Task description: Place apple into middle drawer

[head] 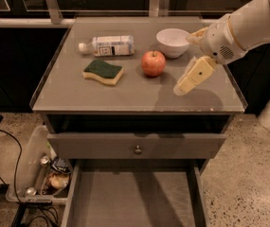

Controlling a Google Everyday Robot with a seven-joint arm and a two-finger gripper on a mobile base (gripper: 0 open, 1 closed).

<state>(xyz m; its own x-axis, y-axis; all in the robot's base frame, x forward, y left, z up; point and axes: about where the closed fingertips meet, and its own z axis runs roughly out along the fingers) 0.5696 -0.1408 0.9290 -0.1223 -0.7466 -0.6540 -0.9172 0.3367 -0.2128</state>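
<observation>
Round red apple (153, 63) with yellowish patches sits mid grey tabletop (77, 93), near white bowl (172, 41). My cream gripper (184, 83) hangs right of it, apart; wide open. Apple likely firm, smooth, light, prone to roll: grab across widest middle. Wide grey middle drawer (134, 202) open below.

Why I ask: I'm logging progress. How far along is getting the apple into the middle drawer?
Done: the middle drawer stands pulled open, with no apple in it. In hand: the gripper hangs over the table to the right of the apple, apart from it. Left: the apple sits on the table between the sponge and the bowl, so grasping, carrying and placing it all remain.
</observation>
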